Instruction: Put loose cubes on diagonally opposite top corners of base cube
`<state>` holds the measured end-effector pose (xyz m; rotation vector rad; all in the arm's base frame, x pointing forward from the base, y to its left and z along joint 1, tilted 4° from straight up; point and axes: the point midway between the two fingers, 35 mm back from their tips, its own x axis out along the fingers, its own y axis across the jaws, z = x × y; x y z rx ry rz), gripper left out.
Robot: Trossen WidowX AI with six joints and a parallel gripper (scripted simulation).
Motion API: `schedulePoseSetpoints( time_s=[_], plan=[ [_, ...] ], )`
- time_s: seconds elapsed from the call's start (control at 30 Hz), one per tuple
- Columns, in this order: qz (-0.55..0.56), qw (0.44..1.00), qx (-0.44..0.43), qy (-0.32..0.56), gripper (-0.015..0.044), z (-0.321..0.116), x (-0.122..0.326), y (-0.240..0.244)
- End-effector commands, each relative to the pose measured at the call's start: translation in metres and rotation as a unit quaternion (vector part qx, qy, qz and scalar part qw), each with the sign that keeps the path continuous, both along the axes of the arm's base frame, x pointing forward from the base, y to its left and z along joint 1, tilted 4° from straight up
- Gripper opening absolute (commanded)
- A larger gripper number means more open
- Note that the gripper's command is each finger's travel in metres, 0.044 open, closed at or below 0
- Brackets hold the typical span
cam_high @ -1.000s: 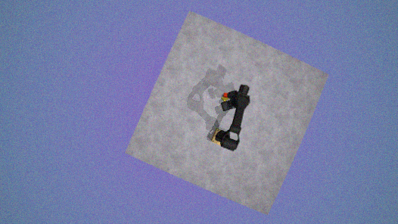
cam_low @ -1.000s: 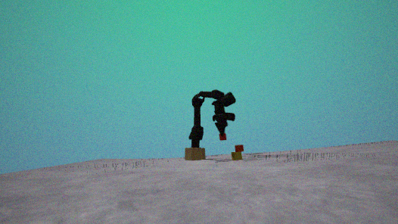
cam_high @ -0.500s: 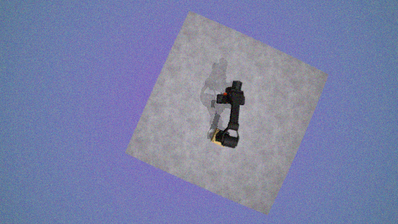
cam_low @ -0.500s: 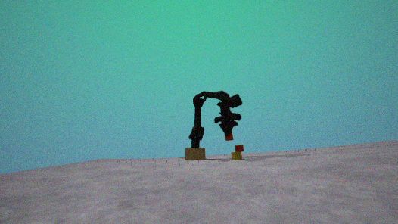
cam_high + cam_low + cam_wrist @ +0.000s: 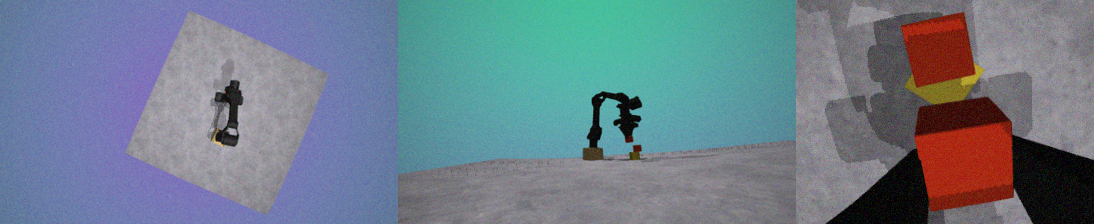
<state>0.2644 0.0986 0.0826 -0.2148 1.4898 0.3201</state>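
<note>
Gripper clamped on a red cube, plain and level, hanging above the stack. Below: second red cube capping one corner of yellow base, overhanging its edge.

Top view set high and far, looking straight down on the grey mat and arm; exterior view low, distant, level from the side; wrist view close, facing down past the held red cube; only the exterior and wrist views sharing the stacked cubes.
</note>
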Motion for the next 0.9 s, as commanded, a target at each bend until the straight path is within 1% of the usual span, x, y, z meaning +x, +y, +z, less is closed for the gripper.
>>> schedulePoseSetpoints(
  time_s=[0.0, 0.47, 0.87],
  plan=[
    [-0.004, 1.0, -0.003, 0.005, 0.0105, -0.015, -0.001, 0.0],
    [-0.004, 1.0, -0.003, 0.005, 0.0105, -0.02, -0.001, 0.0],
    [-0.003, 1.0, -0.003, 0.005, 0.0105, -0.048, 0.001, 0.003]
  ],
)
